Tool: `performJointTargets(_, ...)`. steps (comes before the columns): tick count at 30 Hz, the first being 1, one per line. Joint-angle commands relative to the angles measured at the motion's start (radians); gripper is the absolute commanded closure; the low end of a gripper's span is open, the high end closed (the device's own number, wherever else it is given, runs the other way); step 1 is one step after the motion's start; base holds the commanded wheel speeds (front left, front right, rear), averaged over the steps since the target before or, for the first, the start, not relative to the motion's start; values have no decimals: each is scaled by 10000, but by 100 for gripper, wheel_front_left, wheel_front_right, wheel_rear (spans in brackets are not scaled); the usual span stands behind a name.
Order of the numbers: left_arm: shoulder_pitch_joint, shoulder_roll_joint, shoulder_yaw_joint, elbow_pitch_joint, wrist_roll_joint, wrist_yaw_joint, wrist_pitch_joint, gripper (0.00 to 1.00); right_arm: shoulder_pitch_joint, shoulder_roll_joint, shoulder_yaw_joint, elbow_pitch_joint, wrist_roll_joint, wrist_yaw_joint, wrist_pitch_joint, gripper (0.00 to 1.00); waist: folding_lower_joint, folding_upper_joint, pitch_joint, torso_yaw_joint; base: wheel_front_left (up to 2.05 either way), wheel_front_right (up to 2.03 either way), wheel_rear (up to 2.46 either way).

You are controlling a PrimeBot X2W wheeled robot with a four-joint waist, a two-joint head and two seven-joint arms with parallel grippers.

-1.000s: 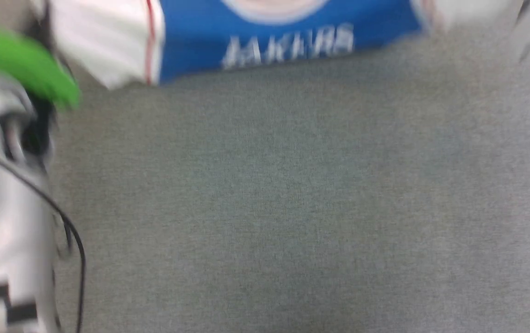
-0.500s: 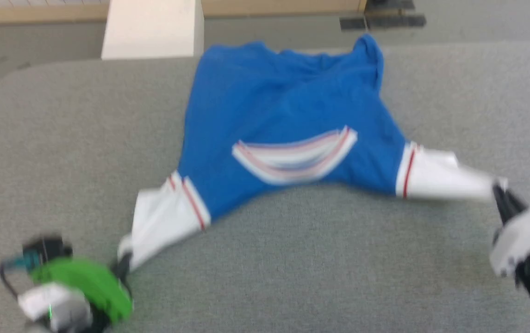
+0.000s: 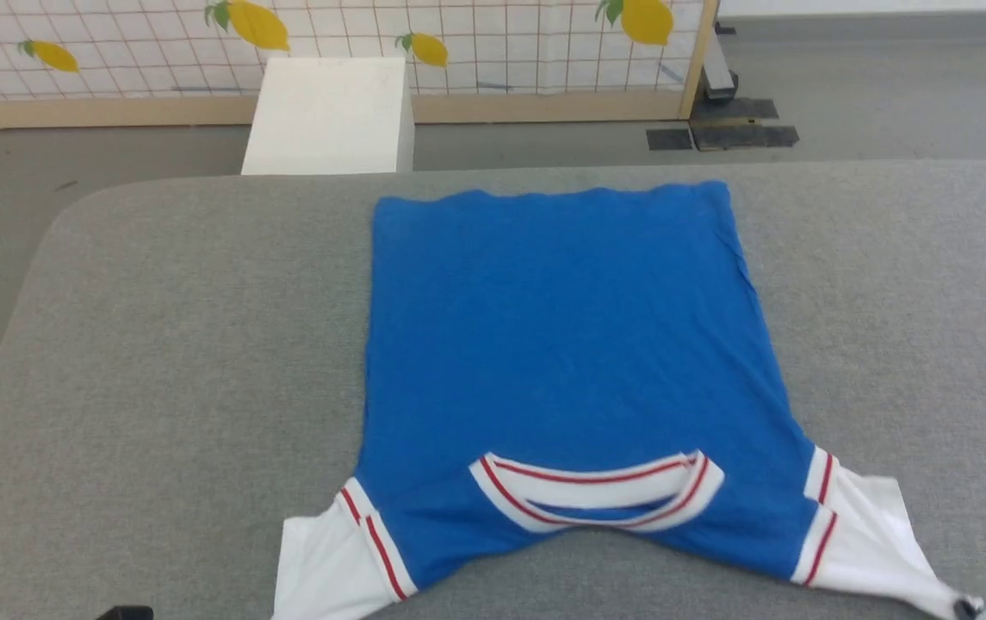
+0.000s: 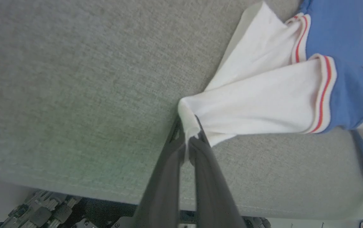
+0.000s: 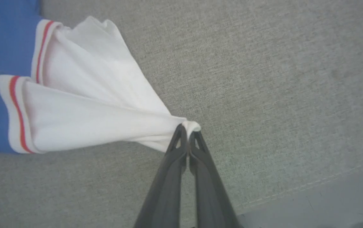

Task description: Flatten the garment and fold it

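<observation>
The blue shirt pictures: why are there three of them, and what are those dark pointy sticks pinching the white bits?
They belong to a robot with two arms. The picture showing the whole shirt comes from a camera on its head, looking down at a grey cloth-covered table. On it lies a bright blue T-shirt with red-striped white sleeves, spread flat, collar nearest the robot. The other two pictures come from cameras on its wrists. The dark sticks are its fingers. The left gripper is shut on the tip of one white sleeve, and the right gripper is shut on the other sleeve. Behind the table stands a white box.
</observation>
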Motion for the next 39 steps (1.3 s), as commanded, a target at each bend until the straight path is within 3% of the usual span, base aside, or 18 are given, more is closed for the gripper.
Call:
performJointTargets(1,342,-53,-85,276,73,106,13,100,150,6,-118,185,98,-17,119,100,1,53,-42,48,0,0,0)
performJointTargets(3,373,-127,-202,408,48,91,-10,100,185,12,-169,629,456,-17,214,100,1,53,-51,71,0,0,0)
performJointTargets(6,175,-292,-503,694,-76,-7,-180,100,-154,16,81,2259,1013,-17,22,100,1,53,-8,103,0,0,0)
performJointTargets(10,125,-268,-542,709,-81,-44,-204,100,-289,17,164,2607,1185,-17,29,100,1,53,-71,98,0,0,0)
performJointTargets(12,133,-246,-555,664,-56,-45,-230,100,-325,17,200,2543,1240,-17,-70,69,1,53,-98,96,0,0,0)
performJointTargets(13,145,-247,-551,627,-64,-43,-247,100,-334,17,242,2434,1278,-17,-150,0,1,53,-104,96,0,0,0)
performJointTargets(17,200,-243,-544,466,-110,-52,-273,100,-388,17,434,1629,1276,-17,-592,0,1,53,-91,112,0,0,0)
performJointTargets(21,173,-203,-604,282,-62,-57,-282,100,-839,17,594,534,1538,-17,-1761,0,1,53,59,211,0,0,0)
performJointTargets(26,-77,-225,-741,20,-43,-44,-265,100,-2212,18,899,62,1336,-17,-3264,0,1,53,471,405,0,0,0)
performJointTargets(33,-576,-208,-953,-350,118,-31,-287,100,-5006,-489,1398,1285,829,-17,-4543,0,1,53,1339,868,0,0,0)
performJointTargets(39,-1174,-235,-1131,-726,193,-98,-398,100,-7613,-1395,1586,3220,419,-17,-4173,0,1,53,2568,1359,0,0,0)
